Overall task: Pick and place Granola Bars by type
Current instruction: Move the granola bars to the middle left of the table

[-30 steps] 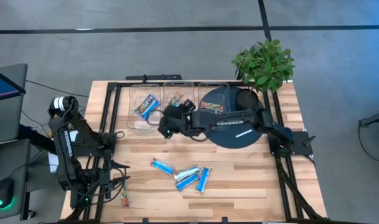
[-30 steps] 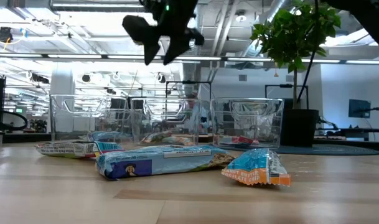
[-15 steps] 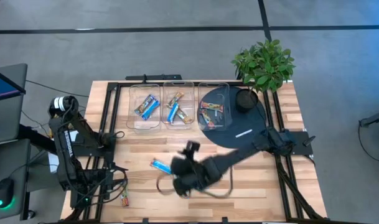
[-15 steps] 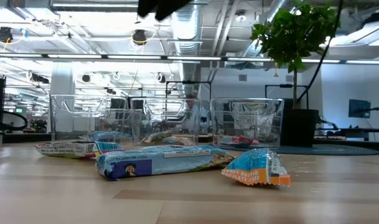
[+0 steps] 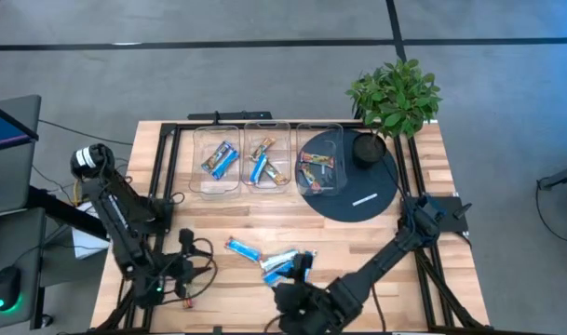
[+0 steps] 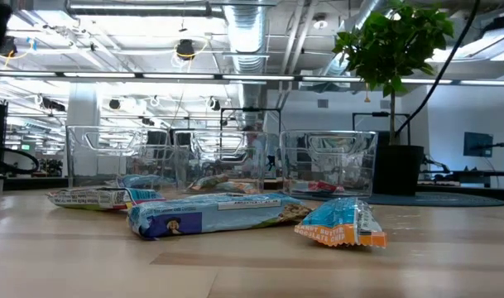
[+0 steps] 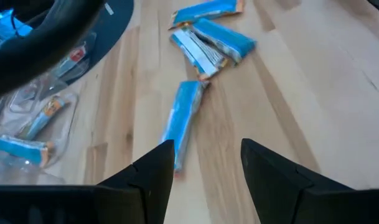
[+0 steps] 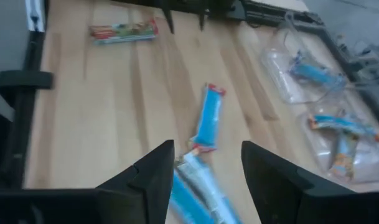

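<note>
Several loose Granola Bars lie flat on the wood near the front. A single blue bar (image 5: 241, 248) (image 7: 186, 121) (image 8: 208, 124) lies left of a cluster of blue and silvery bars (image 5: 288, 263) (image 7: 211, 43). An orange-red bar (image 5: 187, 298) (image 8: 124, 30) lies at the near left. My right gripper (image 5: 285, 279) (image 8: 208, 152) hangs open over the cluster's near side, a silvery-blue bar (image 8: 195, 180) showing below between its fingers. My left gripper (image 5: 197, 256) (image 7: 208, 149) is open just left of the single blue bar, touching nothing.
Three clear bins (image 5: 218, 177) (image 5: 267, 183) (image 5: 334, 140) stand in a row at the back, each with bars inside. A black round mat (image 5: 367, 186) with a white stick-like mark and a potted plant (image 5: 395, 93) fill the back right. Bare wood lies at the near right.
My right gripper has swung from above the bins toward the table's near edge and now hangs over the loose bars, its wrist rolled. My left gripper has come toward the single blue bar and dropped a little. The bars on the table have kept their places.
</note>
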